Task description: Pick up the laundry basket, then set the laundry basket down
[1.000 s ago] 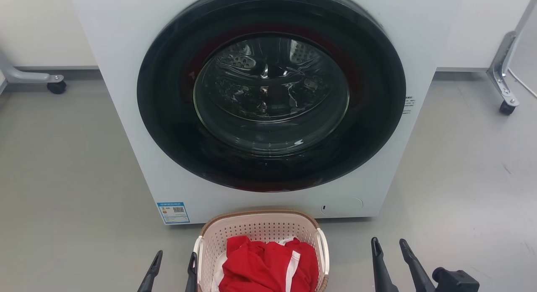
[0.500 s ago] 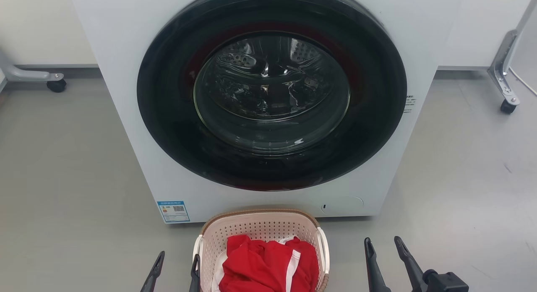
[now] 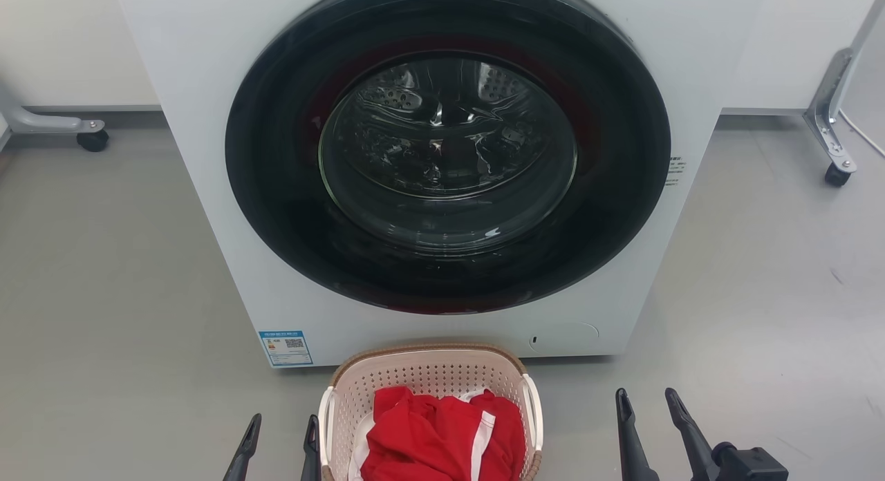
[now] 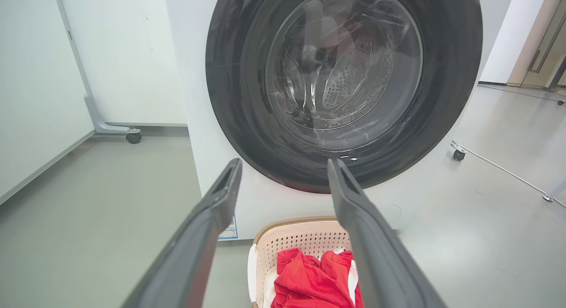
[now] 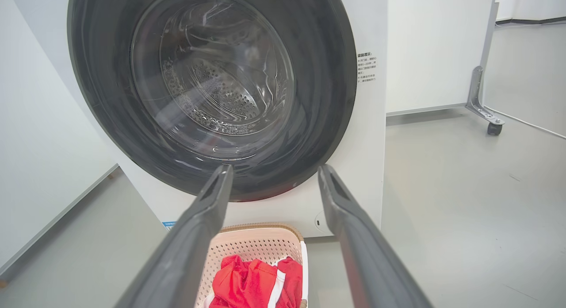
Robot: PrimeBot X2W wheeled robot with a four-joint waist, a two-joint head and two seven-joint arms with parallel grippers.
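Grey floor, laundry basket (near end cropped)

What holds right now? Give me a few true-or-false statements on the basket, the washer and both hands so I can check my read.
1. The laundry basket stands on the floor right in front of the washer. True.
2. The laundry basket is empty. False: a red garment with white trim lies in it.
3. The washer's door is swung open. False: the round glass door is shut.
4. The left hand and the right hand are both open and hold nothing. True.
5. The right hand grips a handle of the laundry basket. False: it is off to the basket's right, with bare floor between them.
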